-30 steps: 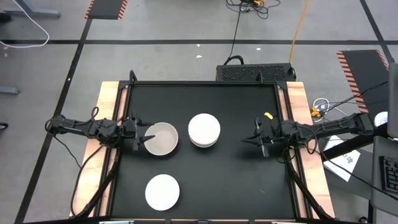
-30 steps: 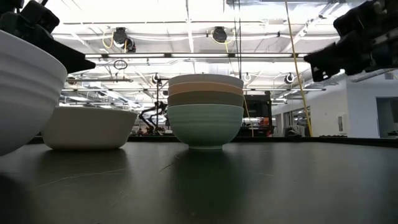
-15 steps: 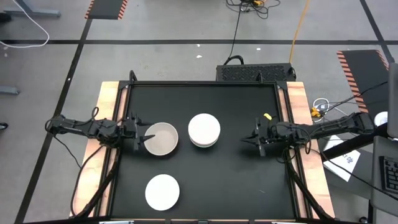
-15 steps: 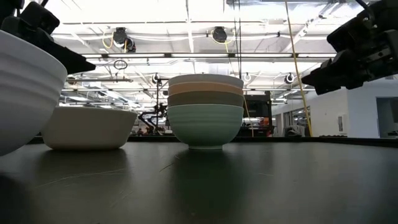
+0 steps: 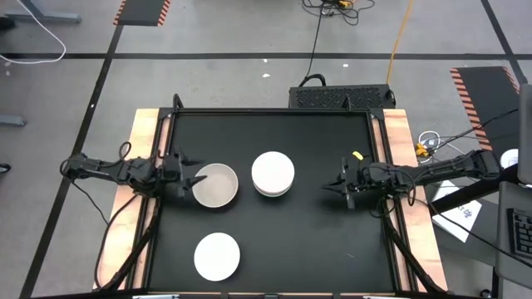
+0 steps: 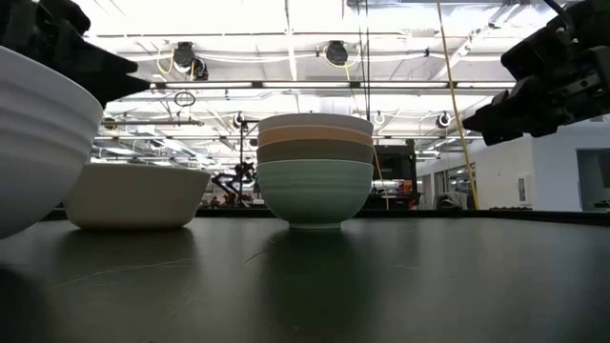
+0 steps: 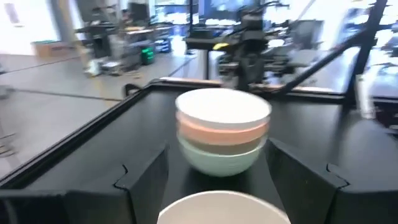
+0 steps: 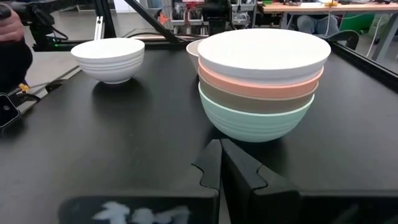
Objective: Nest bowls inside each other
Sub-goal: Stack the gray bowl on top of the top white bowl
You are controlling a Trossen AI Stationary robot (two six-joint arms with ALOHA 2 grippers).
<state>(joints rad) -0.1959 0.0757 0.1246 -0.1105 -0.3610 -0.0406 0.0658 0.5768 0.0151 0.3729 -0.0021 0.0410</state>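
Note:
A stack of bowls [image 5: 273, 174] stands mid-table: mint green [image 8: 255, 121] at the bottom, then olive-grey, salmon-orange and white [image 8: 263, 51] on top. A beige-grey bowl [image 5: 215, 184] rests on its base to the left of the stack. Another white bowl [image 5: 217, 256] sits near the front edge. My left gripper [image 5: 193, 178] hovers open and level just above the beige-grey bowl's left rim [image 6: 95, 170], clear of it. My right gripper [image 5: 332, 185] is shut and stays right of the stack, pointing at it [image 8: 219, 152].
The black table top [image 5: 316, 241] has raised wooden side rails [image 5: 140, 149]. There is free room on the mat between the stack and my right gripper, and at the front right. A black box [image 5: 341, 96] sits behind the far edge.
My left gripper has tipped its fingertips up a little above the beige-grey bowl, staying open. My right gripper has tipped down slightly toward the stack, staying shut. No bowl has moved.

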